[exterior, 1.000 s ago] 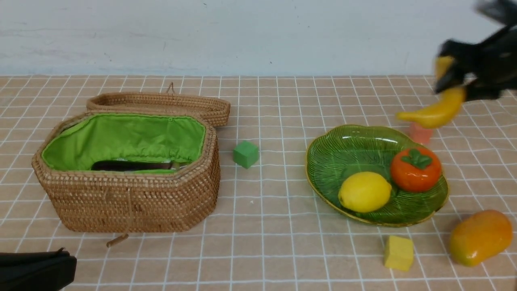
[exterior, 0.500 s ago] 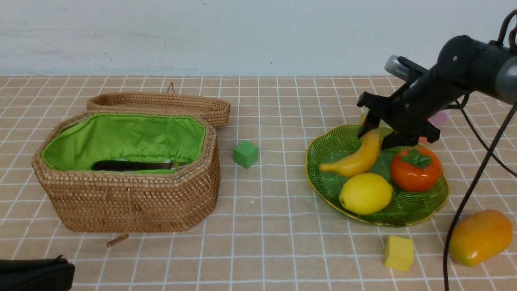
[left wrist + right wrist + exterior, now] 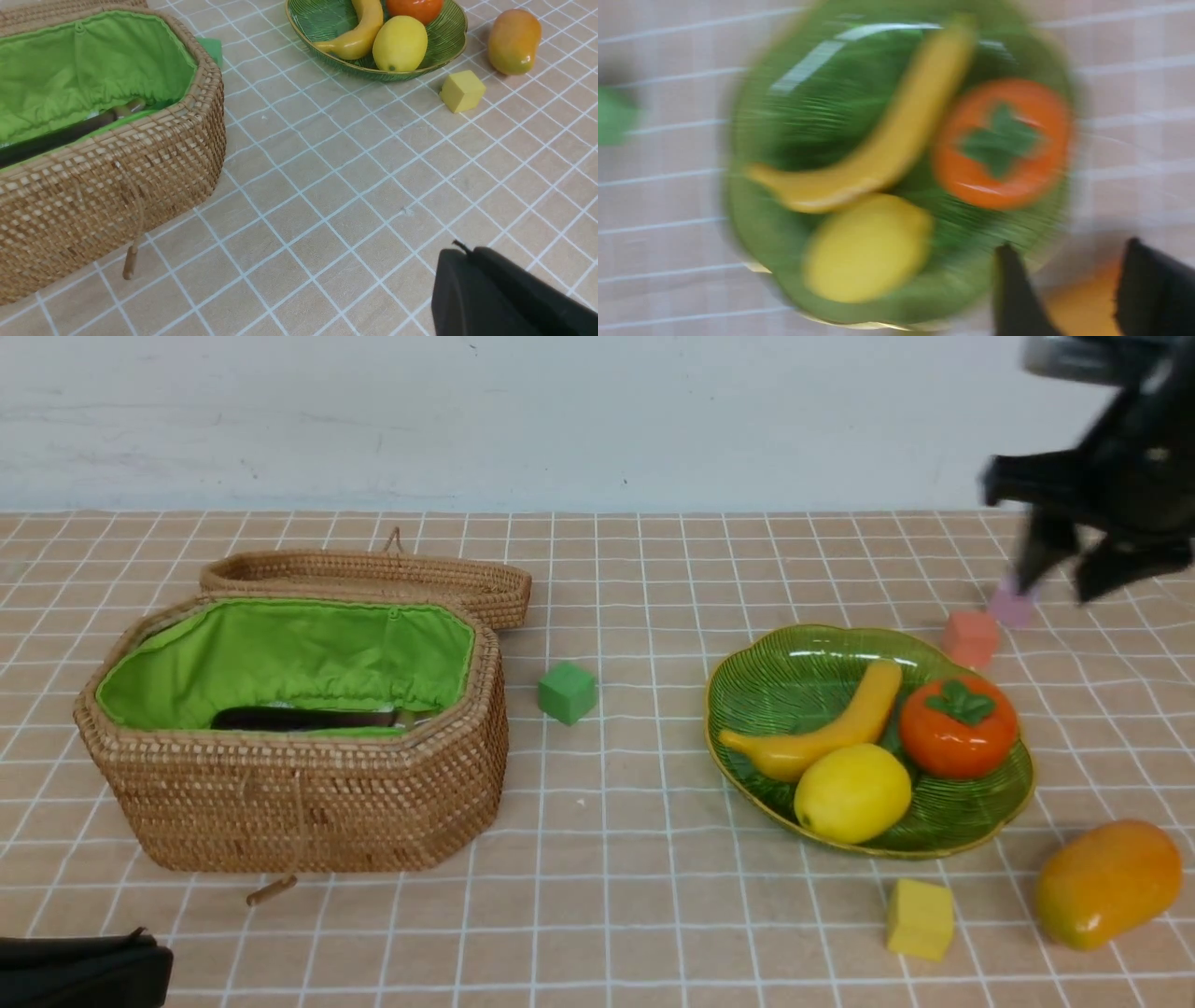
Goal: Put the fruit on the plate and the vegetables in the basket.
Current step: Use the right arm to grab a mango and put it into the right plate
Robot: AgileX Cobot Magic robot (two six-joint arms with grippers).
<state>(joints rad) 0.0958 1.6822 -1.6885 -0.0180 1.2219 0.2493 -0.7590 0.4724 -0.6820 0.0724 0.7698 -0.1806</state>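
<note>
front and 2 wrist views, plate (image 3: 747, 681) in all 3

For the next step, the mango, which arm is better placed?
Probably the right arm: its open, empty fingers are above the plate's side, where the mango lies. The left is beyond the basket's side.

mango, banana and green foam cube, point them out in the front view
mango (image 3: 1108, 885), front view, on the middle of its glossy side
banana (image 3: 831, 735), front view, on the curved middle of its body
green foam cube (image 3: 568, 693), front view, on its side
</note>
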